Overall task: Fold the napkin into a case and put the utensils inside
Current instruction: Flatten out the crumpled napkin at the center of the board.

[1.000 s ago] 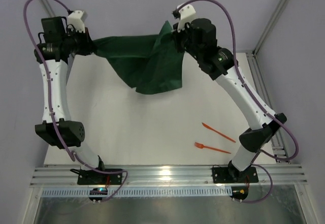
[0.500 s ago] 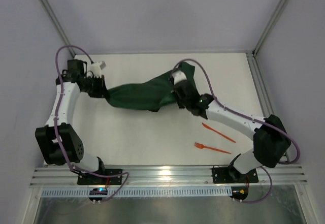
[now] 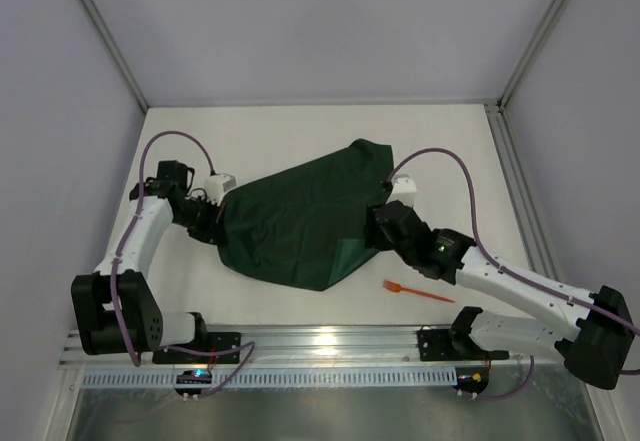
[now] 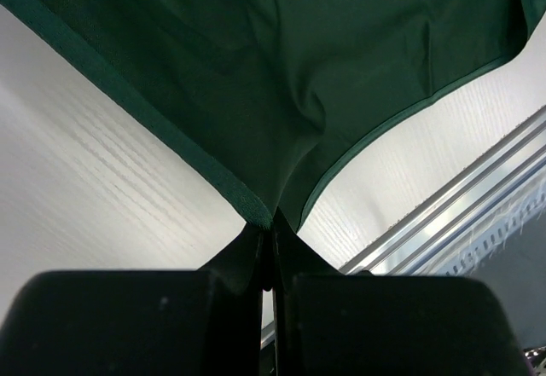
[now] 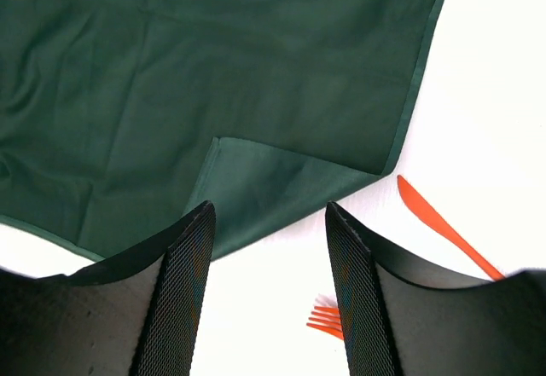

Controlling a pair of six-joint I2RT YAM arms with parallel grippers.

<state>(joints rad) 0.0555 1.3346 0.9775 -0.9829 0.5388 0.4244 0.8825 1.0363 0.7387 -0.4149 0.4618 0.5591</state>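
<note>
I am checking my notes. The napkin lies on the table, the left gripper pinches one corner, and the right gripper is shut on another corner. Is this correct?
Not quite. The right gripper is open and holds nothing; the right wrist view shows its jaws apart near the napkin. The left gripper does pinch one corner.

Overhead rear camera, two close wrist cameras; napkin (image 3: 300, 221) common to all.

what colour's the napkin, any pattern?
The napkin is plain dark green, no pattern; shows best in the right wrist view.
</note>
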